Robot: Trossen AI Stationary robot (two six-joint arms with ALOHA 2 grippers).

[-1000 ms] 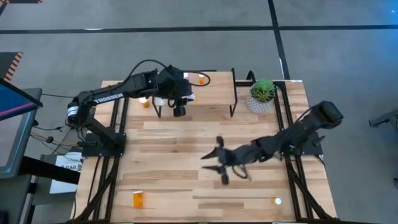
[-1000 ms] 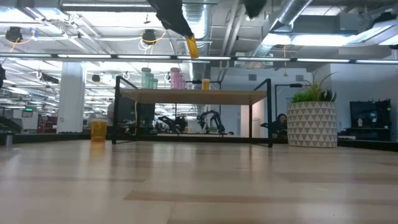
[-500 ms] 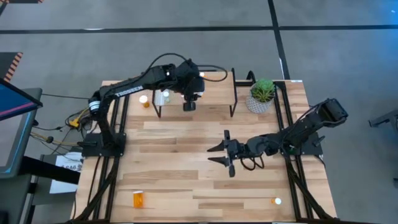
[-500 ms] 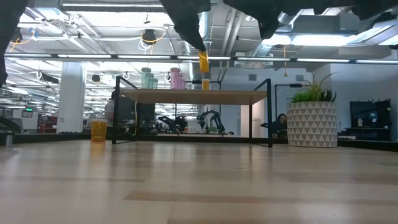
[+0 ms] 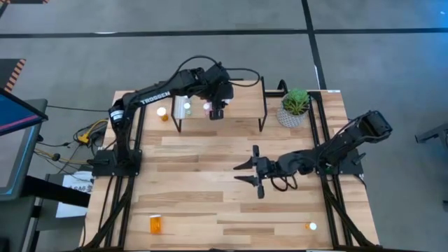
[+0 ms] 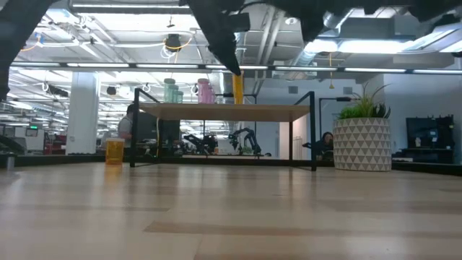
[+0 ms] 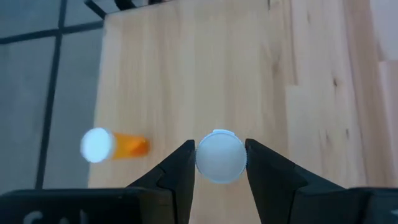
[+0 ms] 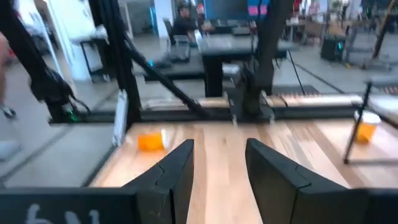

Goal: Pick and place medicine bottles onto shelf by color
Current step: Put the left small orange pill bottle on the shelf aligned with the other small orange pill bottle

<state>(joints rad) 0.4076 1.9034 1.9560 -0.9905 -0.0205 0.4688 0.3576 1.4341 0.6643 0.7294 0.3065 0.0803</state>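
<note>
My left gripper (image 5: 217,112) reaches over the shelf (image 5: 241,105) and is shut on an orange medicine bottle (image 6: 237,81) with a white cap. The bottle hangs low over the shelf's plank top (image 6: 224,110). Green bottles (image 6: 172,90) and a pink one (image 6: 205,90) stand on the shelf's left part, and another orange bottle (image 7: 115,145) stands on the shelf near the held one. My right gripper (image 5: 241,173) hovers open over the table's middle, pointing level toward the left edge, with nothing between its fingers. My left gripper pinches the orange bottle at its white-capped top (image 7: 220,157) between its two fingers. The fingers slant down from above. The bottle hangs upright below them over the shelf top; whether its base touches the plank, I cannot tell.
An orange bottle (image 5: 162,113) stands on the table left of the shelf. Another (image 5: 155,224) lies near the front left corner, and a white-capped one (image 5: 311,226) stands near the front right. A potted plant (image 5: 295,105) stands right of the shelf.
My left gripper has carried the orange bottle toward the table's far edge and a little to the right, over the shelf, and has sunk toward the plank top. My right gripper first drew back a little toward the right edge and tipped up to level, then kept still.
</note>
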